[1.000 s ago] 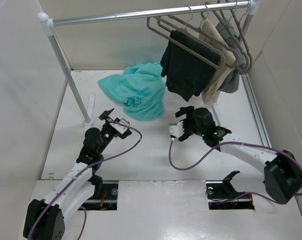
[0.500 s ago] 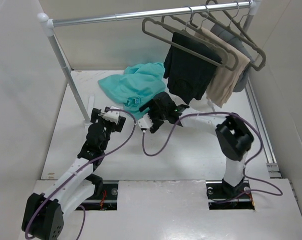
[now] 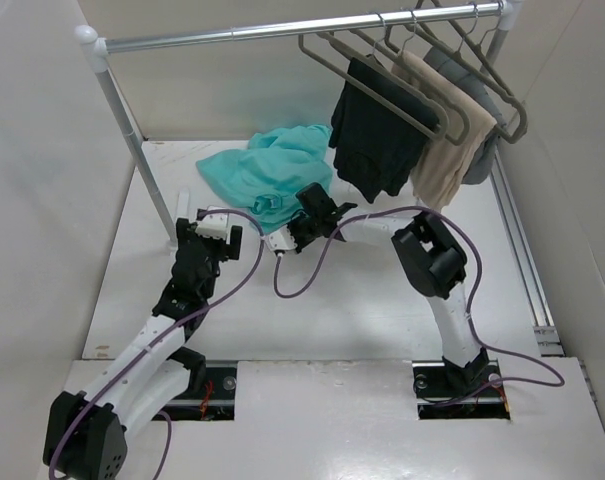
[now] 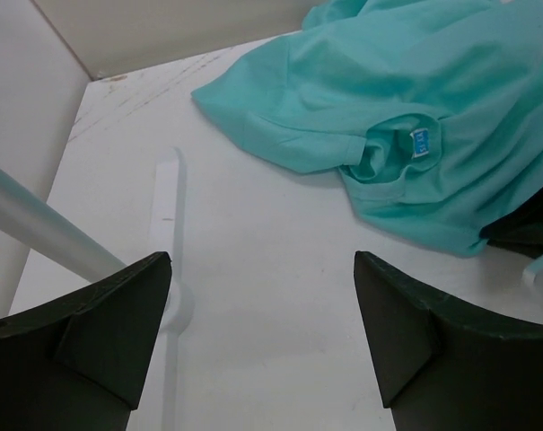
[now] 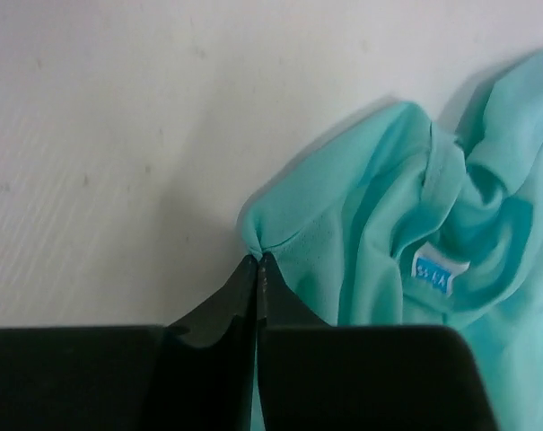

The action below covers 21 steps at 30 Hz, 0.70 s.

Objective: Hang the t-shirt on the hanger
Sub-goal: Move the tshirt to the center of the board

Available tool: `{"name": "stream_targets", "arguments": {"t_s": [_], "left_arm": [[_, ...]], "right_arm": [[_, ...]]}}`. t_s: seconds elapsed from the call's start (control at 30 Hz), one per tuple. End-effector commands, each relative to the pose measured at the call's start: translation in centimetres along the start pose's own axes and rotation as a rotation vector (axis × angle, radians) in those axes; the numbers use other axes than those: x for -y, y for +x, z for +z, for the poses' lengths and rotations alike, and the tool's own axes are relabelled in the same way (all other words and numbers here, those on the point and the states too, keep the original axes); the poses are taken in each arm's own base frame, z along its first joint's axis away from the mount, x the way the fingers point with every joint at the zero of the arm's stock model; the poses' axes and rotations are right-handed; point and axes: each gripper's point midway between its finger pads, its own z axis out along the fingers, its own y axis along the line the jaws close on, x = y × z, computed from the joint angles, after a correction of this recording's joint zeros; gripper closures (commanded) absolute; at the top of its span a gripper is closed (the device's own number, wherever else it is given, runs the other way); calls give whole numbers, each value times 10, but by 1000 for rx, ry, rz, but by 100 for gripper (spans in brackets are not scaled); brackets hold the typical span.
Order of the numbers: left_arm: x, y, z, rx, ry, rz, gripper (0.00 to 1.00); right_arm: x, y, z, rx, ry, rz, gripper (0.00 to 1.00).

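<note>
The teal t-shirt (image 3: 267, 170) lies crumpled on the white table at the back, below the rail. Its neck label (image 5: 433, 269) faces up. My right gripper (image 3: 304, 205) reaches in from the right and is shut on a fold of the shirt's edge (image 5: 258, 259), just to the front and right of the collar. My left gripper (image 3: 210, 225) hovers open over bare table (image 4: 262, 269), short of the shirt (image 4: 433, 108) and left of it, with nothing between its fingers. An empty grey hanger (image 3: 327, 50) hangs foremost on the rail.
A black garment (image 3: 372, 135), a beige one (image 3: 437, 140) and a grey one (image 3: 482, 150) hang on hangers at the rail's right end. The rail's slanted post (image 3: 132, 140) and its white foot (image 4: 168, 233) stand close left of my left gripper. White walls enclose the table.
My right arm has swung left from mid-table to the shirt and shut its jaws on the edge. My left gripper has shifted slightly back and left, its jaws a little narrower.
</note>
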Motion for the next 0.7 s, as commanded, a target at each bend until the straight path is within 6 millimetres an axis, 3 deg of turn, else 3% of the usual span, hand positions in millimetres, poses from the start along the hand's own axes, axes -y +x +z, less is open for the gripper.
{"name": "stream_targets", "arguments": {"t_s": [0.0,0.1,0.13,0.17,0.2,0.3,0.37,0.4,0.47,0.57,0.6,0.63,0.67], "left_arm": [[-2,-19,3,31,-16,-46,21],[7,-18,5,30,29,-42,30],[10,-18,4,33,49,-33,32],[15,-12,6,11,74,-15,34],[20,-9,7,-5,103,14,36],[44,-3,11,-32,241,69,41],[64,-5,12,-31,351,91,41],[73,5,15,-68,396,109,41],[97,1,14,-72,543,164,41],[109,5,26,-132,584,139,41],[111,9,28,-140,586,139,41],[111,6,33,-128,585,152,41],[113,8,37,-122,587,173,39]], "right_arm": [[-3,3,-16,45,-14,79,100],[-23,-4,-44,34,-43,95,100],[-35,-12,-52,53,-77,113,100],[-32,-26,-73,68,-61,103,100],[-58,-26,-79,61,-108,132,100],[-100,-40,-114,32,-169,185,100],[-109,-38,-133,-31,-162,224,100],[-89,-48,-150,-27,-89,185,94],[-90,-55,-164,-58,-91,170,86],[-81,-65,-182,-95,-100,119,78],[-86,-58,-187,-142,-119,127,67],[-81,-64,-193,-149,-97,106,46],[-78,-64,-200,-169,-81,110,40]]}}
